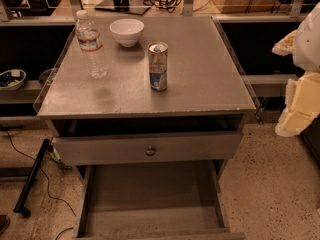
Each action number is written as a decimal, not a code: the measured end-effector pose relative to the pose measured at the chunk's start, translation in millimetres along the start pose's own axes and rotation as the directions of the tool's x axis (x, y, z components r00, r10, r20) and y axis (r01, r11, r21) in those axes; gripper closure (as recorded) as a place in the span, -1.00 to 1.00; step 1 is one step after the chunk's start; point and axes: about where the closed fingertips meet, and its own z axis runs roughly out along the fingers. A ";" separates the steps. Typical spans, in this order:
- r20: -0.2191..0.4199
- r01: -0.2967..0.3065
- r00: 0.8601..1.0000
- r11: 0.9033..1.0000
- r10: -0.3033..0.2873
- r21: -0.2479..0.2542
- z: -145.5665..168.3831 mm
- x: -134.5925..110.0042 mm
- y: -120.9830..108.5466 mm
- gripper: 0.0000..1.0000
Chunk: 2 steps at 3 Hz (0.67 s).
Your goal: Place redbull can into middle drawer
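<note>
Can (158, 66) upright on surface (210, 79), ungrasped; middle drawer (150, 196) open and bare below.
Claw (298, 101) hangs off the right edge, well apart from can; opening: fully open; can not in it. Advice: grip mid-body from the side, keep clear of bottle (90, 45) and bowl (127, 31), lift before crossing the front edge. Label print on can and bottle unreadable.

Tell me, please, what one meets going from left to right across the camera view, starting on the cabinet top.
The water bottle → bowl → redbull can → gripper, at the far right edge of the view.
</note>
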 end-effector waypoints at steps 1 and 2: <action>0.000 0.000 1.000 1.000 0.000 0.000 0.0 -0.1 -0.1 -1.00; 0.015 -0.008 1.000 1.000 0.008 -0.004 1.0 -3.0 -3.9 -1.00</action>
